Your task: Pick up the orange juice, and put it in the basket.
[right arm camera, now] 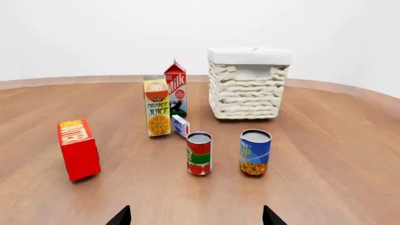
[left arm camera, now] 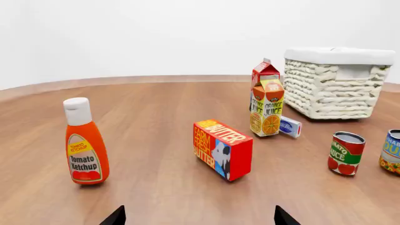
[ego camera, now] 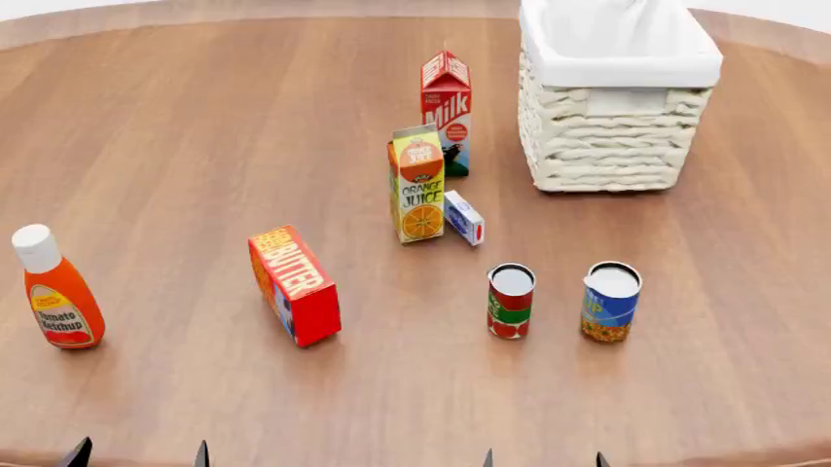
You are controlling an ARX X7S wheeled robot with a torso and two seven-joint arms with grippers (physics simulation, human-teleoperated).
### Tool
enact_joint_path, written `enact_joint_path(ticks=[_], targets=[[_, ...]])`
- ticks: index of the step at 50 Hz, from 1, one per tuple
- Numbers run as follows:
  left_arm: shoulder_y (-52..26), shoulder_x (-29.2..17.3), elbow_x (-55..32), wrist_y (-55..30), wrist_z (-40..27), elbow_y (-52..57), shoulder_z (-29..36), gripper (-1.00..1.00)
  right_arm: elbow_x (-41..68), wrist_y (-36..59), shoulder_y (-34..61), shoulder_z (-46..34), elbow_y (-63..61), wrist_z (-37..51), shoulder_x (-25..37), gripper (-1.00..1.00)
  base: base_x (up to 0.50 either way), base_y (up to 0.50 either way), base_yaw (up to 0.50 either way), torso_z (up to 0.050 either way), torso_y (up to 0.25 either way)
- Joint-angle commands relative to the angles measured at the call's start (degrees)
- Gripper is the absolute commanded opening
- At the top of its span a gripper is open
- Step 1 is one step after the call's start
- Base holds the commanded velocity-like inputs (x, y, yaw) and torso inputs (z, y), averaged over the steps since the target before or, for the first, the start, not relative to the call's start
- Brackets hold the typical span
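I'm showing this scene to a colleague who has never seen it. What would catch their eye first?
Probably the big white wicker basket at the far right of the wooden table, larger than anything else there. Next, the orange juice standing upright near the middle, just in front of the milk carton. The bright red butter box and the ketchup bottle at the near left also stand out.

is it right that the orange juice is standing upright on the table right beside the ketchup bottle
Not quite. The orange juice stands upright on the table, but beside the milk carton; the ketchup bottle is far off, as the head view shows.
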Motion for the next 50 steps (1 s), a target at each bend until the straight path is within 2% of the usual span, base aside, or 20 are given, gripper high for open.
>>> enact_joint_path(ticks=[1, 11, 13, 14, 15, 23, 37, 42, 43, 50], targets=[[-0.23, -0.97, -0.07, 0.32, -1.40, -0.77, 1.27, 1.00, 0.00, 0.43, 0.17, -1.35, 0.09, 1.50, 0.96, 1.00, 0.00, 0.00, 0.00, 0.000, 0.000], [-0.30, -2.90, -0.82, -0.43, -2.95, -1.28, 3.73, 1.00, 1.78, 0.83, 0.24, -3.14, -0.50, 3.54, 2.64, 1.00, 0.00, 0.00, 0.00, 0.000, 0.000], [-0.33, -3.34, 0.68, -0.86, -3.65, -1.19, 4.34, 1.00, 2.09, 0.86, 0.22, -3.15, -0.64, 3.64, 2.73, 1.00, 0.00, 0.00, 0.00, 0.000, 0.000], [0.93, -1.52, 7.60, -3.03, -3.00, -0.76, 3.02, 1.00, 5.54, -1.12, -1.94, -0.86, -0.82, 2.46, 0.16, 1.00, 0.00, 0.00, 0.00, 0.000, 0.000], [-0.10, -1.26, 1.70, -0.55, -0.30, -1.35, 1.79, 1.00, 1.49, 0.92, 0.28, -2.52, -0.57, 3.08, 2.24, 1.00, 0.00, 0.00, 0.00, 0.000, 0.000], [-0.44, -2.70, 2.43, -2.43, -3.03, -0.26, 3.22, 1.00, 2.33, 1.89, 0.25, -3.32, -2.32, 4.23, 3.33, 1.00, 0.00, 0.00, 0.00, 0.000, 0.000], [1.48, -4.59, -0.87, -16.19, -5.61, 22.10, 0.04, 1.00, 3.15, 11.30, -1.30, -3.60, -20.90, 6.13, 5.64, 1.00, 0.00, 0.00, 0.00, 0.000, 0.000], [1.64, -5.12, -1.97, -18.63, -6.18, 26.24, -0.83, 1.00, 3.37, 13.31, -1.47, -3.84, -24.59, 6.72, 6.14, 1.00, 0.00, 0.00, 0.00, 0.000, 0.000], [1.71, -5.51, -3.04, -22.55, -6.60, 31.71, -2.54, 1.00, 3.49, 15.34, -1.47, -3.84, -28.34, 6.89, 6.43, 1.00, 0.00, 0.00, 0.00, 0.000, 0.000], [2.04, -6.35, -6.60, -27.24, -7.51, 40.81, -6.31, 1.00, 4.57, 19.45, -1.30, -4.18, -34.79, 7.50, 7.06, 1.00, 0.00, 0.00, 0.00, 0.000, 0.000]])
